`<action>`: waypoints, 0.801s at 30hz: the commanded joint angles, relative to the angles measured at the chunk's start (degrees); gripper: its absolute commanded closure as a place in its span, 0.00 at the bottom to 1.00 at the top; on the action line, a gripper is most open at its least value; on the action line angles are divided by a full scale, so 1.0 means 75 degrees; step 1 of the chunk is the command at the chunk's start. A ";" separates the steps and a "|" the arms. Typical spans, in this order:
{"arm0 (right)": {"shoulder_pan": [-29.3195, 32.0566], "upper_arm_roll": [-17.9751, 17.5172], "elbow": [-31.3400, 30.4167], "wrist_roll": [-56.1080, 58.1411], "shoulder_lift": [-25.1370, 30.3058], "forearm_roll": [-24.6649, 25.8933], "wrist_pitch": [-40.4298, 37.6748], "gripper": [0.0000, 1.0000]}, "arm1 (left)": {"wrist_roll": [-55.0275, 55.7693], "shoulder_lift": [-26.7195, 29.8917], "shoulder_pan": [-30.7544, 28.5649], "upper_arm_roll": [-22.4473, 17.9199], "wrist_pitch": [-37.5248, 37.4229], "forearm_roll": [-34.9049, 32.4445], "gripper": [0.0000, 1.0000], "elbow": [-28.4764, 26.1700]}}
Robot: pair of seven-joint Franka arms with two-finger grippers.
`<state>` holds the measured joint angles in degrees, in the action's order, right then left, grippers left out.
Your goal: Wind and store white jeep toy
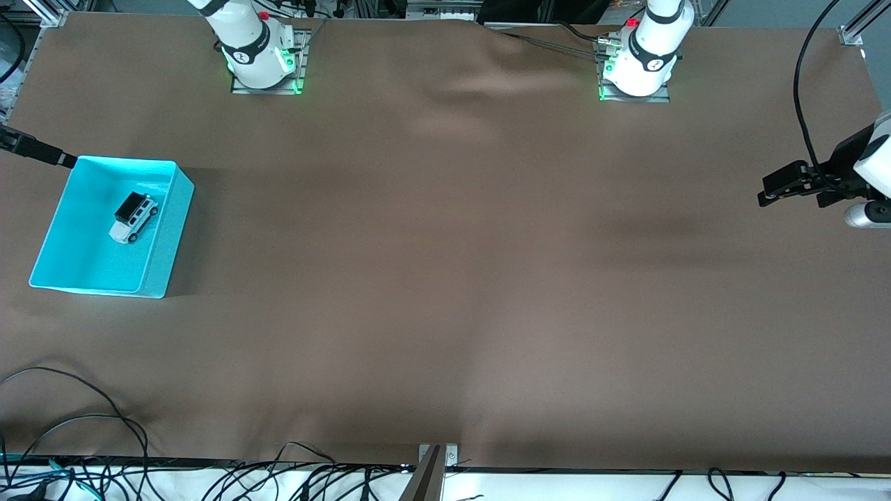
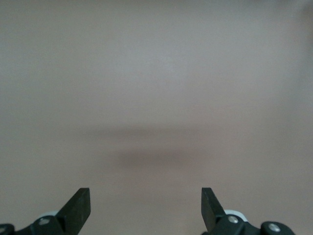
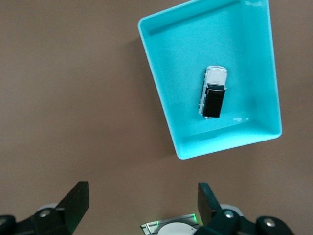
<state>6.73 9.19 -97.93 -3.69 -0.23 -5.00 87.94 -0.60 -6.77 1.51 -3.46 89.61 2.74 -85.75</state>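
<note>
The white jeep toy (image 1: 134,218) (image 3: 213,93), with its black roof, lies inside the cyan bin (image 1: 167,229) (image 3: 230,139) toward the right arm's end of the table. My right gripper (image 1: 42,152) (image 3: 143,203) hangs open and empty above the cloth, beside the bin's corner nearest the arm bases, well clear of the toy. My left gripper (image 1: 773,189) (image 2: 145,205) waits open and empty over bare cloth at the left arm's end of the table.
A wrinkled brown cloth (image 1: 445,278) covers the table. The two arm bases (image 1: 264,62) (image 1: 637,69) stand along the edge farthest from the front camera. Loose black cables (image 1: 83,445) lie along the nearest edge.
</note>
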 commanded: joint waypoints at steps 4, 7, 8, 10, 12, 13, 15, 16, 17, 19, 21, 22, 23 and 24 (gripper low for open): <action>-0.0451 -0.0006 0.1069 -0.0245 -0.0180 -0.0717 -0.0697 0.00 | -0.0190 0.0071 -0.0038 0.0004 -0.0054 -0.0049 0.00 -0.0063; -0.0744 -0.0030 0.1210 -0.0796 -0.0180 -0.0623 -0.0697 0.00 | -0.0190 0.0071 -0.0037 0.0016 -0.0054 -0.0049 0.00 -0.0063; -0.0768 -0.0053 0.1222 -0.0844 -0.0169 -0.0611 -0.0697 0.00 | -0.0190 0.0071 -0.0026 0.0004 -0.0054 -0.0049 0.00 -0.0063; -0.0780 -0.0216 0.1222 -0.0832 -0.0157 -0.0610 -0.0697 0.00 | -0.0190 0.0071 -0.0037 0.0016 -0.0054 -0.0049 0.00 -0.0063; -0.0769 -0.0393 0.1222 -0.0809 -0.0145 -0.0576 -0.0686 0.00 | -0.0190 0.0071 -0.0037 0.0004 -0.0054 -0.0049 0.00 -0.0063; -0.0768 -0.0451 0.1222 -0.0786 -0.0134 -0.0529 -0.0674 0.00 | -0.0190 0.0071 -0.0038 0.0004 -0.0054 -0.0049 0.00 -0.0063; -0.0780 -0.0638 0.1175 -0.0785 -0.0087 -0.0330 -0.0650 0.00 | -0.0190 0.0071 -0.0026 0.0004 -0.0054 -0.0049 0.00 -0.0063; -0.0780 -0.0767 0.1163 -0.0774 -0.0075 -0.0167 -0.0650 0.00 | -0.0190 0.0071 -0.0037 0.0016 -0.0054 -0.0049 0.00 -0.0063; -0.0780 -0.0908 0.1163 -0.0797 -0.0063 -0.0003 -0.0650 0.00 | -0.0190 0.0071 -0.0026 0.0016 -0.0054 -0.0049 0.00 -0.0063; -0.0780 -0.1154 0.1152 -0.0809 -0.0063 0.0197 -0.0639 0.00 | -0.0190 0.0071 -0.0038 0.0016 -0.0054 -0.0049 0.00 -0.0074; -0.0780 -0.1237 0.1117 -0.0809 -0.0063 0.0245 -0.0615 0.00 | -0.0190 0.0071 -0.0038 0.0016 -0.0054 -0.0049 0.00 -0.0074; -0.0780 -0.1237 0.1082 -0.0786 -0.0052 0.0268 -0.0604 0.00 | -0.0190 0.0071 -0.0038 0.0016 -0.0054 -0.0049 0.00 -0.0063; -0.0780 -0.1249 0.1023 -0.0774 -0.0028 0.0303 -0.0592 0.00 | -0.0190 0.0059 -0.0038 0.0016 -0.0054 -0.0049 0.00 -0.0063; -0.0780 -0.1284 0.0988 -0.0774 -0.0005 0.0350 -0.0569 0.00 | -0.0190 0.0071 -0.0038 0.0016 -0.0054 -0.0049 0.00 -0.0074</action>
<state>0.59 0.89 -90.61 -9.20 -0.39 -4.48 84.20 -0.60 -6.77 1.51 -3.46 89.61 2.74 -85.75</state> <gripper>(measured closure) 0.000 0.000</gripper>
